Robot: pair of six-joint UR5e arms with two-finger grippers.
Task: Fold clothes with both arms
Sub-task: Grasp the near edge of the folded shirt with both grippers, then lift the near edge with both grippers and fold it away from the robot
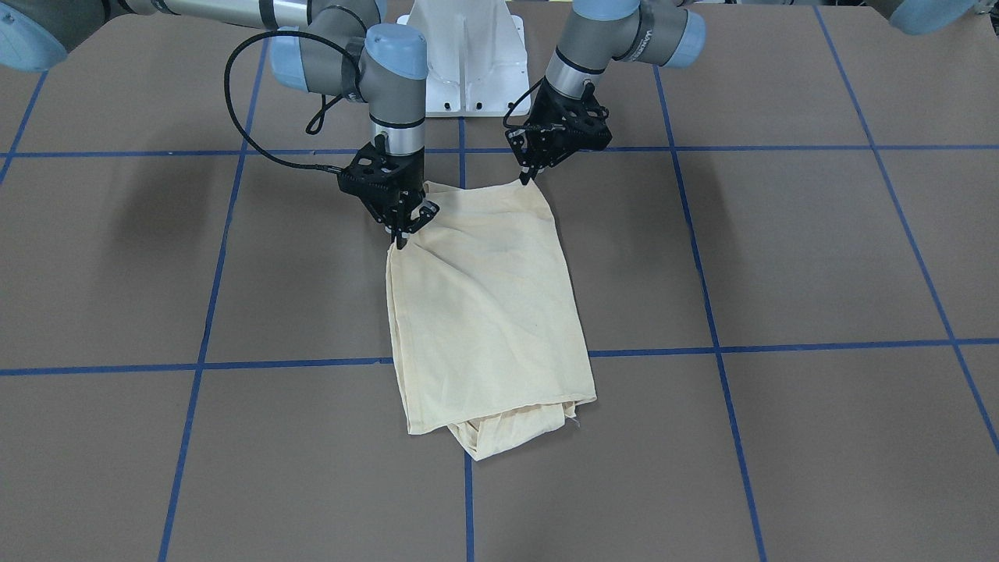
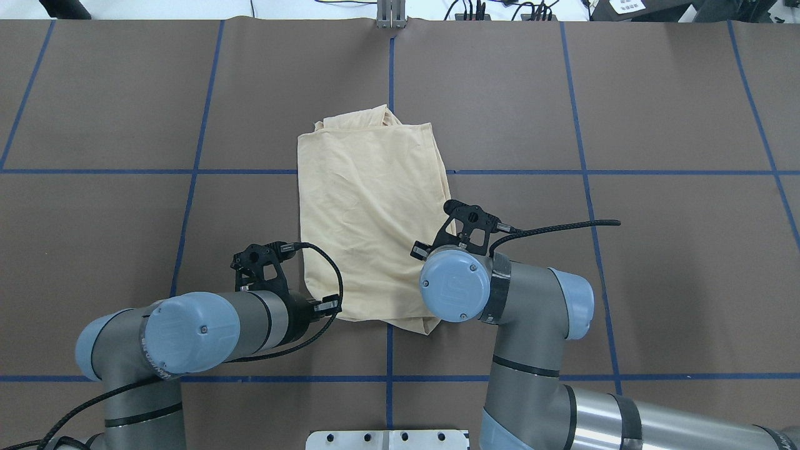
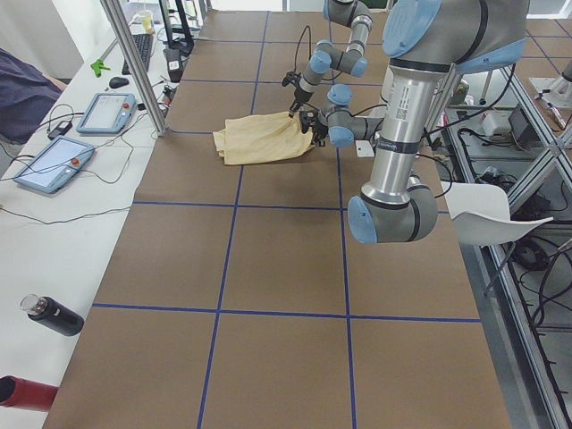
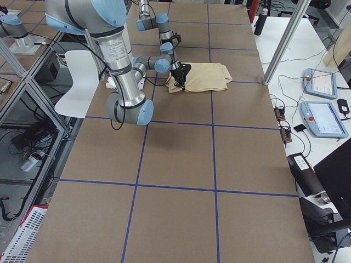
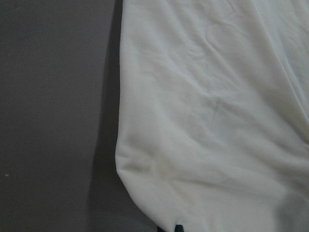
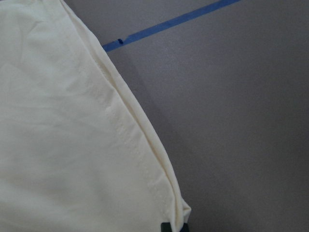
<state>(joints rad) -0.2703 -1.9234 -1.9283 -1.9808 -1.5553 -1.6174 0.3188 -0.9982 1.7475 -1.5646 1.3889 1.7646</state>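
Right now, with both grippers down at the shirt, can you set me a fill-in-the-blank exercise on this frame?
1. The folded shirt lies across a ___ tape line on the table.
2. The left gripper and the right gripper each meet a ___ of the shirt.
3. The shirt's bunched, layered end points ___ from the white base.
Missing words: blue; corner; away.
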